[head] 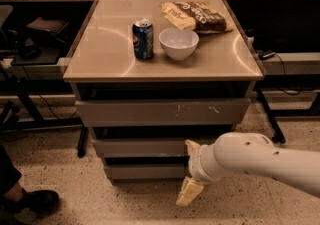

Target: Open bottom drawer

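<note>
**Pincer spread at the bottom drawer's right end, drawer not yet pulled**

The grey drawer cabinet (82, 100) fills the middle of the room. Its tan tabletop (110, 56) is well above the pincer and behind it. The robot's white arm (260, 159) reaches in low from the right, close to the floor, which I take to be because the drawer it wants is the lowest of the three.

The top drawer (150, 113) is the widest and has pale scratches on its front; it sits well above the pincer. The middle drawer (140, 147) is just up and to the left, level with the upper finger. The bottom drawer (142, 171) is the slimmest, a plain front with no handle. It runs off to the left from the pincer and looks pushed in.

The gripper (186, 171) is right at that front's right end with its jaws wide apart and holding nothing. One cream finger (191, 145) points up near the gap above the drawer. The other angles down below the drawer's lower edge. With no handle to take, I guess the spread is meant to bracket the front or hook its edge. I cannot tell whether either finger touches it.

Far above the pincer, on the tabletop, are a chip bag (197, 16), a white bowl (178, 43) and a blue soda can (143, 39). They are clear of any pull. A dark shoe (35, 201) is far to the left on the floor.
</note>
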`<act>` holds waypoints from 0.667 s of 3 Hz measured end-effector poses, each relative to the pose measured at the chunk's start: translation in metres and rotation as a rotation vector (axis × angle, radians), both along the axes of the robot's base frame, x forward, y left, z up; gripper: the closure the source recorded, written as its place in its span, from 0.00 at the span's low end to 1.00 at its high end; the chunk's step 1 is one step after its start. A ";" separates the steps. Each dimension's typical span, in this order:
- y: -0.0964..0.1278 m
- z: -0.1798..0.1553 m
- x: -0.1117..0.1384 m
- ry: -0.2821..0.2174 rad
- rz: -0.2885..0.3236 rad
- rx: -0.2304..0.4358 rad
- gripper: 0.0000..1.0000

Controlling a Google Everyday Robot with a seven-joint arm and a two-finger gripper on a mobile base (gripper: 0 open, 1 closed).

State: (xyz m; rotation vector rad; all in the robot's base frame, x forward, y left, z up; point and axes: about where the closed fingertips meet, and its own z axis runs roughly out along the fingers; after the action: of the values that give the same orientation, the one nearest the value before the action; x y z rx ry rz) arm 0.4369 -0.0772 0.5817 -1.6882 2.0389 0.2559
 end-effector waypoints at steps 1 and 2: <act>-0.013 -0.014 0.016 -0.036 -0.031 -0.049 0.00; -0.013 -0.014 0.017 -0.037 -0.031 -0.048 0.00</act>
State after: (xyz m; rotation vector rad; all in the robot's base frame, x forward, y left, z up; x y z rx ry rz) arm 0.4534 -0.0903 0.5679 -1.6759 2.0577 0.1651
